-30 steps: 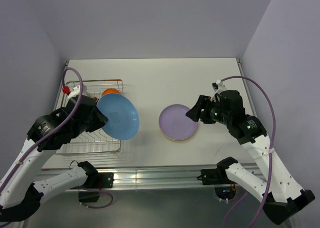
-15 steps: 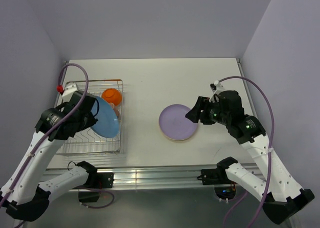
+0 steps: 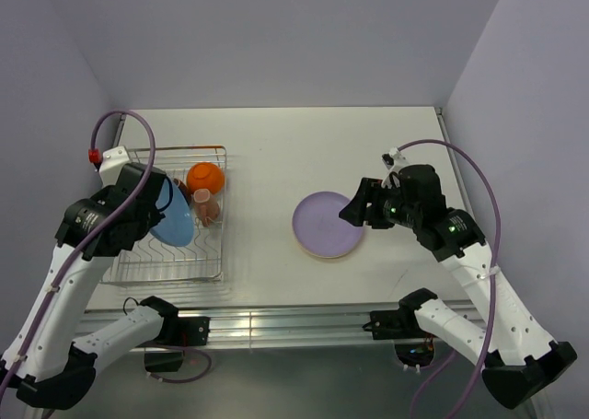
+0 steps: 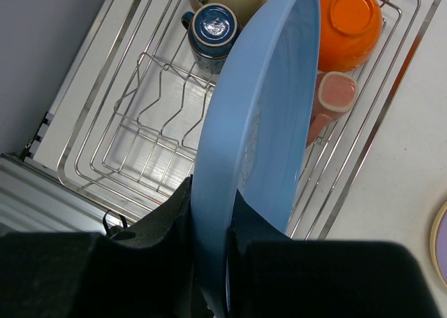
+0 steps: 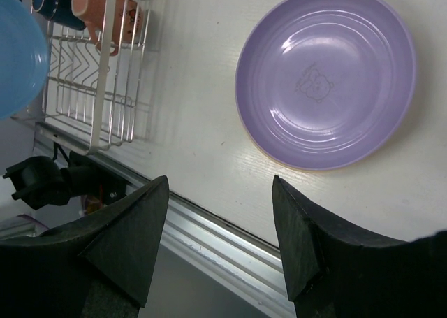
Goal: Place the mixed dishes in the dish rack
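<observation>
From above, the left hand (image 3: 156, 212) is clamped on the rim of the blue plate (image 3: 175, 218), which stands on edge over the left half of the dish rack (image 3: 184, 277). An orange bowl (image 3: 205, 176) and a pinkish mug (image 3: 204, 203) sit in the rack's far right part. The right hand (image 3: 354, 209) hovers at the right edge of the lilac plate (image 3: 324, 224), which lies on the surface (image 3: 276, 152) well apart from the rack.

The left wrist view shows both fingers pinching the blue plate's lower rim, the plate tilted slightly toward the bowl and mug. A dark blue mug (image 4: 213, 24) sits at the far end, and the wavy wire floor below is bare. The plate should probably go straight down so its rim seats in one trough of those wires, clear of the mugs. Letting go before it leans on a wire risks it toppling onto the pinkish mug.

In the right wrist view, the right hand's fingers are spread wide and hold nothing. The lilac plate rests flat, with a tan rim (image 5: 279, 155) peeking out beneath it, probably another plate.
</observation>
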